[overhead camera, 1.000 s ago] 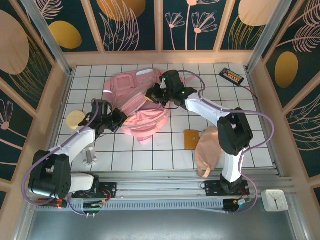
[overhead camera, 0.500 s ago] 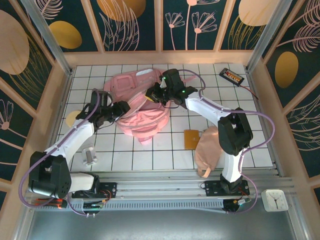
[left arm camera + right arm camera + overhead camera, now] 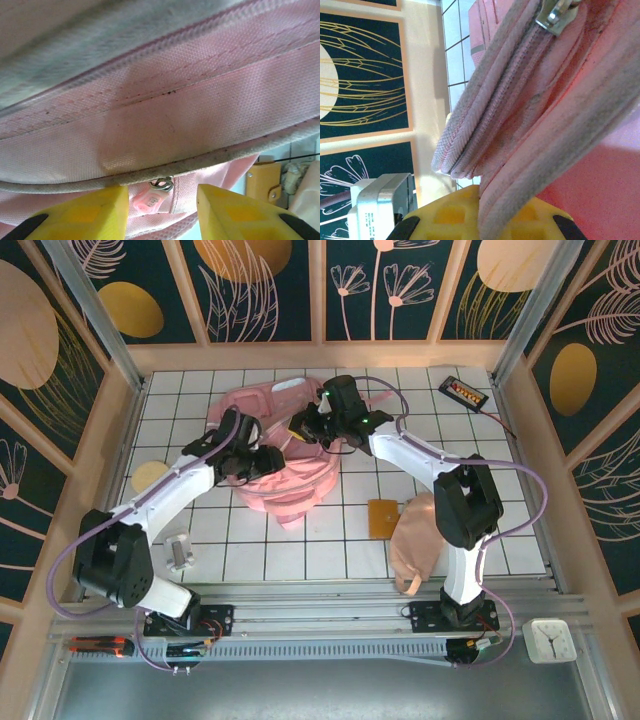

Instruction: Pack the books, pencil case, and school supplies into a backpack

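The right gripper [image 3: 303,428] pinches the backpack [image 3: 290,485] at centre frame while the left gripper [image 3: 268,457] gapes open, so the thin fold may slip free.

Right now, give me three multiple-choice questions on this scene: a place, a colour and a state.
1. Where is the small flat orange square pad? A leaning on the back wall; B on the white tiled table beside the soft peach-pink fabric pouch; C at the far left corner.
2. What colour are the fingers of the left tool? A yellow; B blue; C grey.
3. What is the right tool doing? A hanging open; B shut on the zipped edge of the big bright pink fabric backpack; C gripping the pad.
Answers: B, it lies by the pouch; A, both show yellow; B, fabric is pinched between its fingers.
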Controlling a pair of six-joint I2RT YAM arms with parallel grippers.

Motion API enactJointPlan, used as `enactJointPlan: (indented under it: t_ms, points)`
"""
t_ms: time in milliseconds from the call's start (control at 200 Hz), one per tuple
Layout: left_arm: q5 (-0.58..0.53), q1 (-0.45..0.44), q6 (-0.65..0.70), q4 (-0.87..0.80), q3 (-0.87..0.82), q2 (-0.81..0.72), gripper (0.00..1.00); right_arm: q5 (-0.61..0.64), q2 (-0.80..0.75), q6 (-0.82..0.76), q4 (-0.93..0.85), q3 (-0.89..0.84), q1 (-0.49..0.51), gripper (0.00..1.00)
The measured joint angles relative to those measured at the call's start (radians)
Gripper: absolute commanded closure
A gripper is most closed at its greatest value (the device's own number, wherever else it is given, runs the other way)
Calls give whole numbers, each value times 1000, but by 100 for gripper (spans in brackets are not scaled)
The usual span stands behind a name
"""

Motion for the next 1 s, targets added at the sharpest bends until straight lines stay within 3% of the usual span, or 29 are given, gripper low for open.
enactJointPlan:
  t_ms: [365,470,640,755,1001]
  points:
    - [-53,-34,35,-61,72,81,66,0,2,0,0,0,0,100]
    - [-72,-40,47,-75,82,95,79,0,2,0,0,0,0,100]
    - [-93,-44,66,-91,90,108,87,0,4,0,0,0,0,100]
    - [-101,-45,76,-106,95,108,100,-1,4,0,0,1,0,100]
    - [-127,-47,110,-140,106,101,100,0,7,-8,-11,10,-2,100]
